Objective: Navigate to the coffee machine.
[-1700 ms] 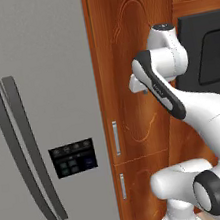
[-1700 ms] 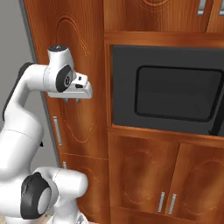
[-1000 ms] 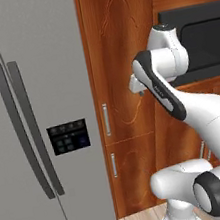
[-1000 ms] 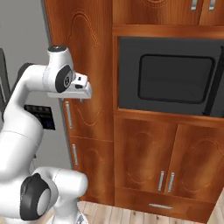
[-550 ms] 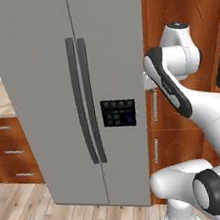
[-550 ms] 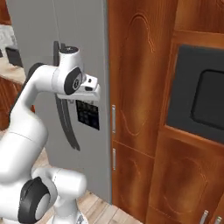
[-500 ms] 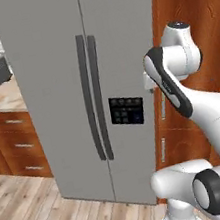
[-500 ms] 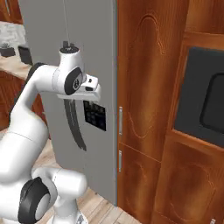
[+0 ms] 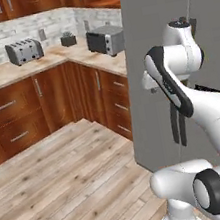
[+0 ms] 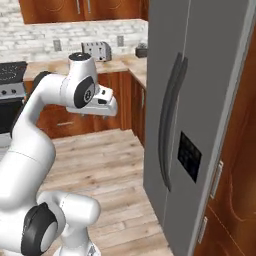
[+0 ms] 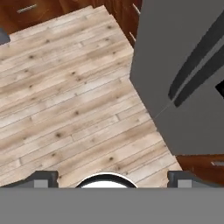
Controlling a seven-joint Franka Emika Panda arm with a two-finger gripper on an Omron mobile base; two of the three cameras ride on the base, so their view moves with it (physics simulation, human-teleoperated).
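Wooden floor (image 9: 68,180) runs past fridge (image 10: 200,100) toward counter toaster (image 9: 24,51).

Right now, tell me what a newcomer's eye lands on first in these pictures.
The tall grey fridge with its two curved dark handles looms at the right, beside the white arm. Beyond the wooden floor, a silver toaster and a dark toaster oven sit on the corner counter.
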